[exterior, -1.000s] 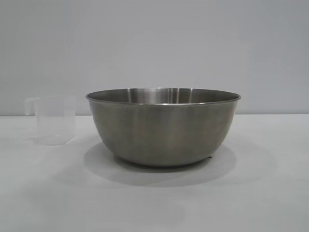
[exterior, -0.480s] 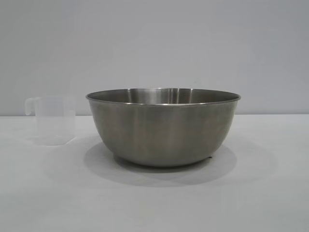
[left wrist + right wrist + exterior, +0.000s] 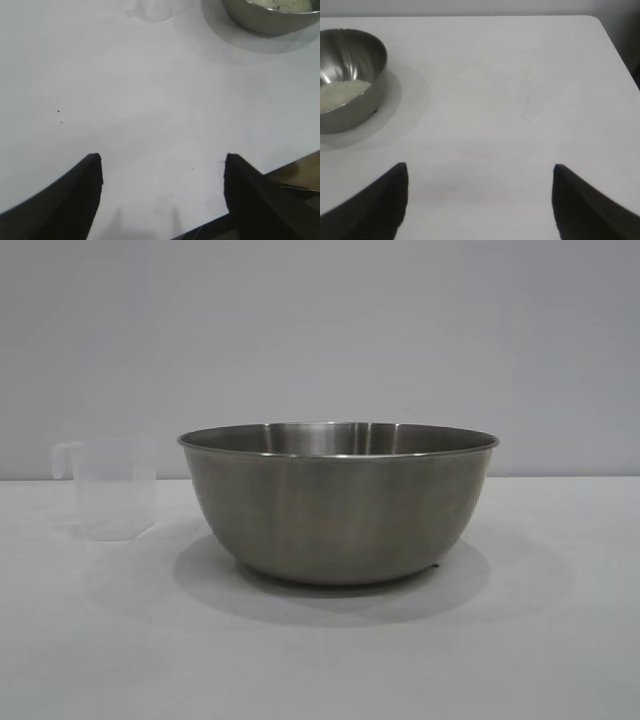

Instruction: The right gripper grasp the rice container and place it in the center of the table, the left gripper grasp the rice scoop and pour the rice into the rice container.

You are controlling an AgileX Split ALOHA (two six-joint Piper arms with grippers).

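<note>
The steel rice container (image 3: 338, 502) stands upright in the middle of the white table (image 3: 320, 660). It shows in the right wrist view (image 3: 350, 65) with off-white rice (image 3: 340, 94) in its bottom, and partly in the left wrist view (image 3: 272, 15). The clear plastic rice scoop (image 3: 112, 487) stands upright on the table left of the bowl, handle to the left; it is faint in the left wrist view (image 3: 157, 9). My left gripper (image 3: 162, 165) is open and empty, well back from both. My right gripper (image 3: 480, 172) is open and empty over bare table beside the bowl.
The table's edge and a dark area below it show by the left gripper (image 3: 295, 175). The table's far corner (image 3: 600, 22) shows in the right wrist view. A plain grey wall (image 3: 320, 330) stands behind the table.
The scoop has stayed at the same place. The bowl has not moved.
</note>
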